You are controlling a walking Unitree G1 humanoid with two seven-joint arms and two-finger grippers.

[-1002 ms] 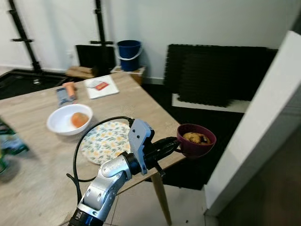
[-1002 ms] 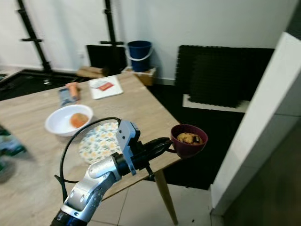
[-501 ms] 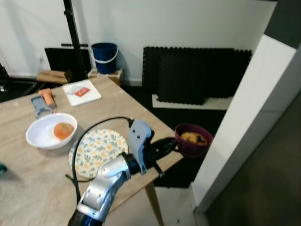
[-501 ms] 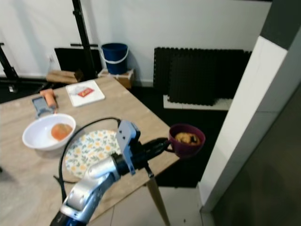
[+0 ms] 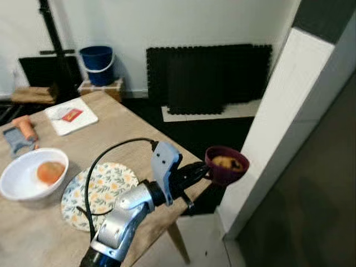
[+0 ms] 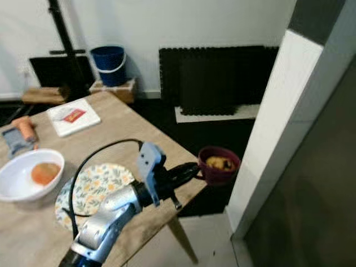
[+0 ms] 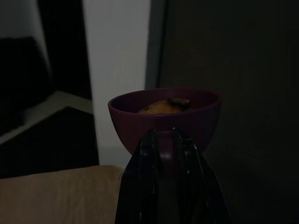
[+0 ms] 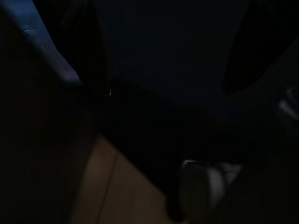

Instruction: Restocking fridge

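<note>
A maroon bowl (image 5: 227, 164) with browned food in it hangs in the air just past the table's corner. My left gripper (image 5: 204, 171) is shut on its handle, arm stretched forward. In the left wrist view the black fingers (image 7: 148, 148) pinch the bowl (image 7: 163, 114) by its handle. A tall white wall pillar (image 5: 278, 122) stands right behind the bowl, with a dark grey surface (image 5: 317, 194) to its right. My right arm hangs idle; its wrist view is very dark.
The wooden table (image 5: 128, 139) carries a white bowl (image 5: 16, 183) holding an orange fruit, a floral plate (image 5: 97, 189), a white board (image 5: 71, 115) and a small tool (image 5: 19, 133). A blue bucket (image 5: 97, 58) and black foam mats (image 5: 206, 78) line the far wall.
The camera has swung to the right, so table and bucket slid left and the white pillar and dark surface take up more of the picture. The bowl stays held in my left gripper.
</note>
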